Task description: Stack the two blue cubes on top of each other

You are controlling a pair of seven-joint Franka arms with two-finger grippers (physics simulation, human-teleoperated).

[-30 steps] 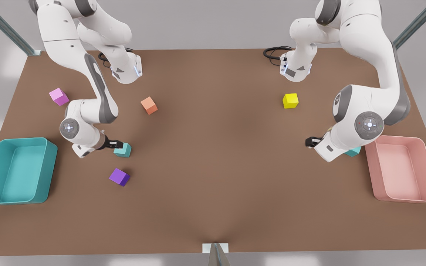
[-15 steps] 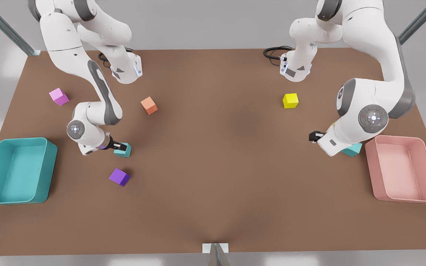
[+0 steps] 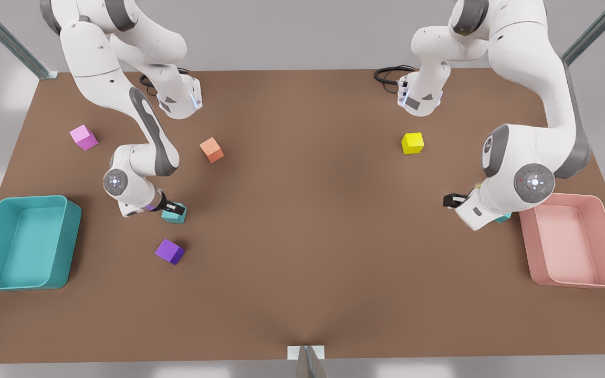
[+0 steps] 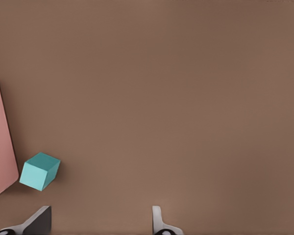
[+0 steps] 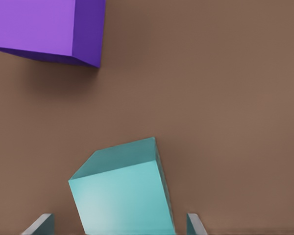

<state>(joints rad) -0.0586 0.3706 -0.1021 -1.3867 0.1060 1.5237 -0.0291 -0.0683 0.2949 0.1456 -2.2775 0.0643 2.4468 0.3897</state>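
Front view high above the near edge of the worktop, facing both arm bases, left wrist view looking down near the pink bin, right wrist view close over a teal cube beside the purple cube, both spots shared with the front view

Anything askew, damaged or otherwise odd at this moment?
Nothing stands out. All cubes sit flat on the table. The right gripper, open, straddles one blue cube near the purple cube; the left gripper, open, hovers beside the other blue cube by the pink bin.
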